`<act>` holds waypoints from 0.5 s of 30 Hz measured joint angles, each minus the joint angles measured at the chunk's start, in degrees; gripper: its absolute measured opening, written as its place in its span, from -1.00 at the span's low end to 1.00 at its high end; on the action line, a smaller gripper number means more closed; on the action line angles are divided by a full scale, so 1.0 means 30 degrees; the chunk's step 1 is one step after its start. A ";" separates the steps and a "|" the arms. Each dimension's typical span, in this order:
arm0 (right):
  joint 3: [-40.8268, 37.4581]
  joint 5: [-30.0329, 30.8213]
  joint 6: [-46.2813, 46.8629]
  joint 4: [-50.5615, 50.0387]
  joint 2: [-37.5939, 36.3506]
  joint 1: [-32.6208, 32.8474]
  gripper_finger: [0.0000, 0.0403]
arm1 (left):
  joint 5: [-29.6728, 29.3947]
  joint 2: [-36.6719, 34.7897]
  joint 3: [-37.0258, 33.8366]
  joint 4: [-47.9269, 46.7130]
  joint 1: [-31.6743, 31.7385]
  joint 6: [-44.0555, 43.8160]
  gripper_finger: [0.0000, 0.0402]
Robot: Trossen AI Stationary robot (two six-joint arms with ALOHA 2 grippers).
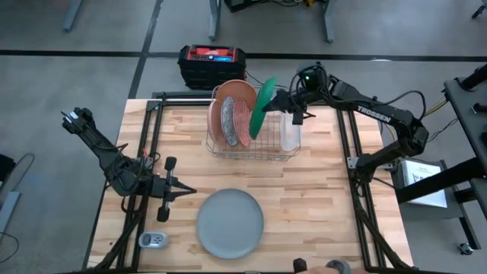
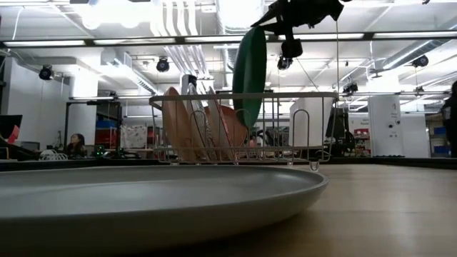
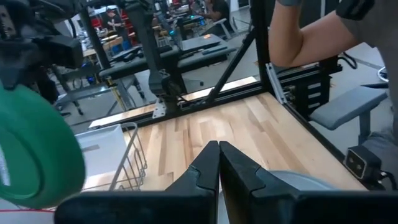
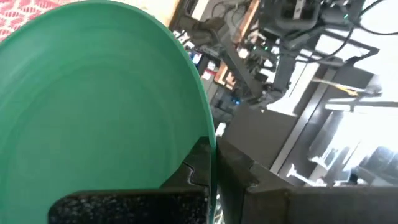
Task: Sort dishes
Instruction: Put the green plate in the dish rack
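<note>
A dark green plate (image 1: 262,105) stands on edge, tilted, over the silver wire rack (image 1: 285,154) at the table's far middle. My right gripper (image 1: 280,99) is shut on it. In the low view the green plate (image 2: 250,71) reaches down past the rack's top rim (image 2: 300,93); whether it rests there I cannot tell. Terracotta-pink plates (image 1: 237,93) and a red-and-white patterned plate (image 1: 241,122) stand on edge in the rack. A large pale grey plate (image 1: 230,222) lies flat near the front edge. My left gripper (image 1: 183,192) is shut and empty, left of the grey plate. My right gripper pinches the green plate's upper rim (image 4: 209,127) between its two fingers, one on each face. The fingers come from the table's right, above the rack. The plate hangs on edge below the fingers (image 2: 251,43), tilted.
A clear oblong tub (image 1: 289,131) sits at the rack's right end. A black and red box (image 1: 213,61) stands beyond the far edge. A small grey object (image 1: 152,240) lies at the front left. A person's arm (image 3: 298,31) shows beyond the table.
</note>
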 joint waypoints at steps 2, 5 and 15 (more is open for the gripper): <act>0.0000 -0.0029 -0.0570 -0.0379 0.0000 0.0014 -1.00 | -0.0151 0.0160 0.0000 0.0154 0.0000 0.0010 -1.00; -0.0026 -0.0352 -0.0698 -0.0634 0.0000 0.0015 -1.00 | -0.0164 0.0470 0.0000 0.0551 0.0000 0.0257 -1.00; -0.0106 -0.0458 -0.0586 -0.0617 -0.0002 0.0015 -1.00 | -0.0164 0.1557 0.0000 0.1448 0.0000 0.0519 -1.00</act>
